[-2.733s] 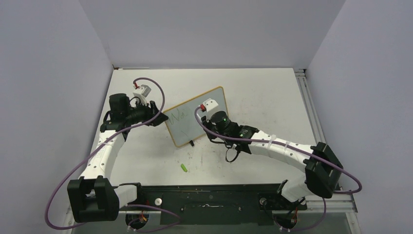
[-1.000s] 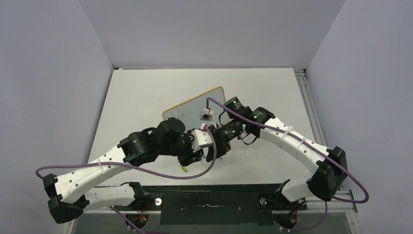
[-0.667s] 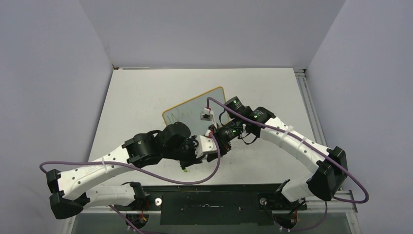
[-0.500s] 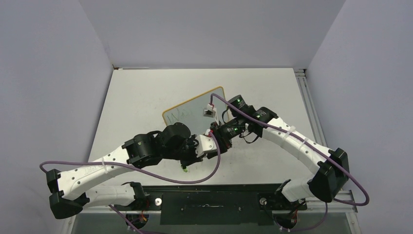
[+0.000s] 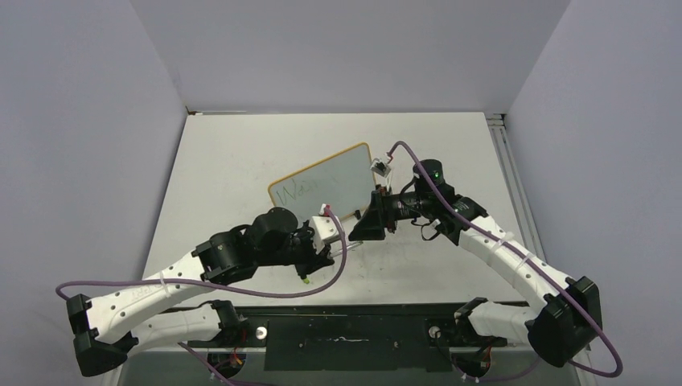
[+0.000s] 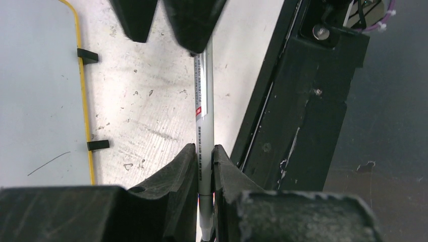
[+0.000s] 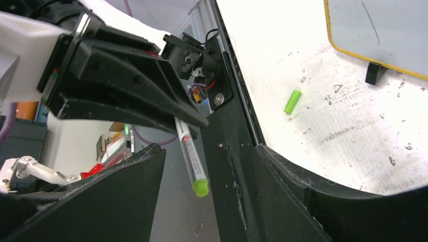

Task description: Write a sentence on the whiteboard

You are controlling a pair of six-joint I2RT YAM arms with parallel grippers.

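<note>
Left end effector (image 5: 312, 256): clenched on a slim white marker pen with a green end (image 6: 203, 101), one pen in all.
Pen print: a line of small dark text and a red mark on the barrel, too small to read.
Pen axis: runs straight from the left jaws toward the right end effector's fingers (image 6: 192, 20).
Loose cap: one short green plastic cap (image 5: 306, 280), lying on the scuffed white desk (image 5: 241, 161) just near of the left end effector.
Whiteboard: one small white whiteboard with a thin yellow frame (image 5: 342, 170), on the desk centre; two black feet (image 6: 87, 55) show on its near edge.
Whiteboard axis: long side slants from near-left to far-right, written face up.
Writing: green handwriting (image 5: 291, 193) at the board's left end, starting with what looks like "W"; the rest is unreadable.
Right end effector (image 5: 359, 229): released, jaws standing wide, beside the board's near edge.
</note>
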